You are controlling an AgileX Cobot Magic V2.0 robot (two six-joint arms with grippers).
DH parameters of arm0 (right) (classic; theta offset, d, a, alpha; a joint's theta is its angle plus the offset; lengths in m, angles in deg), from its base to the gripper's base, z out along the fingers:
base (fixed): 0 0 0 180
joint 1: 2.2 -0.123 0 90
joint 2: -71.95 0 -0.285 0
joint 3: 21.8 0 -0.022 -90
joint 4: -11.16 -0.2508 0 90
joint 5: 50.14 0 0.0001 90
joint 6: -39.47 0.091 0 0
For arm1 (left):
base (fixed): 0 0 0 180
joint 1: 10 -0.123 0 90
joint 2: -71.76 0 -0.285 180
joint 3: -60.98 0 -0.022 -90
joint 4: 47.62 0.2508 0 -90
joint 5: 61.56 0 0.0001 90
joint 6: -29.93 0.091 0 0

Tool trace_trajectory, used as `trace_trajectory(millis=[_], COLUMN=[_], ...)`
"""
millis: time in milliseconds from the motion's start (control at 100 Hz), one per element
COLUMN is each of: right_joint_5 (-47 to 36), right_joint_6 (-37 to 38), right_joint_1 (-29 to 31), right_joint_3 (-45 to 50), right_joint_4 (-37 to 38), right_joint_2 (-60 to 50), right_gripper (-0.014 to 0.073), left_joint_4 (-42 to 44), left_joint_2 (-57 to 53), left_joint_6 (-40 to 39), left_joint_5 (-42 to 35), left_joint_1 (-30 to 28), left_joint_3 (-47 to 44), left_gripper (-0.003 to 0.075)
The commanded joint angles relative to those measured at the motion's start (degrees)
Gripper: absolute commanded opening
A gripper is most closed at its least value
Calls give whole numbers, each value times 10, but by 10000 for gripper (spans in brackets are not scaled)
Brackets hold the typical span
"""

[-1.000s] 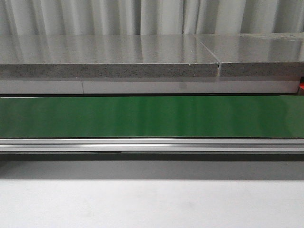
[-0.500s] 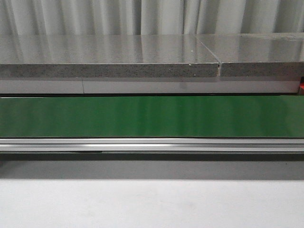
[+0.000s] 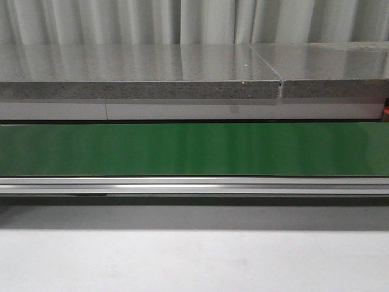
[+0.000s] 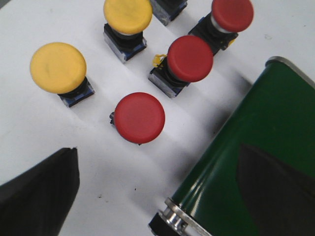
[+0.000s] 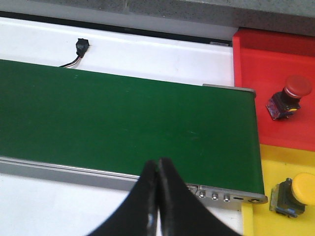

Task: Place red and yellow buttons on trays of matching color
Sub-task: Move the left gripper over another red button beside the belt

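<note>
In the left wrist view, three red buttons [image 4: 140, 117] [image 4: 190, 58] [image 4: 232, 14] and two yellow buttons [image 4: 58, 67] [image 4: 127, 15] stand on the white table. My left gripper [image 4: 156, 157] hangs above them, open and holding nothing, the nearest red button just past its fingertips. One finger [image 4: 275, 191] is over the end of the green belt [image 4: 256, 147]. In the right wrist view, my right gripper [image 5: 157, 164] is shut and empty above the belt's near rail. A red tray [image 5: 256, 73] holds a red button [image 5: 291, 96]; a yellow tray [image 5: 280, 160] holds a yellow button [image 5: 298, 192].
The green conveyor belt [image 3: 194, 149] runs across the front view, with a grey stone shelf [image 3: 140, 73] behind it and white table [image 3: 194, 261] in front. A small black sensor with wires [image 5: 81, 45] sits beyond the belt. Neither arm shows in the front view.
</note>
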Motion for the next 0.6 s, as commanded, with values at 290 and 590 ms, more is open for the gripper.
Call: trace_trajectory(millis=[290,590], right_joint_5=[-41,-41], right_joint_6=[-6,-6], right_joint_1=[0,0], right_joint_3=[-14,-14], right_joint_4=[-2,-2], right_joint_2=[-1,-1], right_gripper=[-68,-68], left_joint_4=[-18,-23], left_joint_2=[101,159], left_joint_6=[-7,-7], left_joint_5=[-35,-31], left_joint_1=[-8,-8], left_joint_3=[71,88], left_gripper=[640,640])
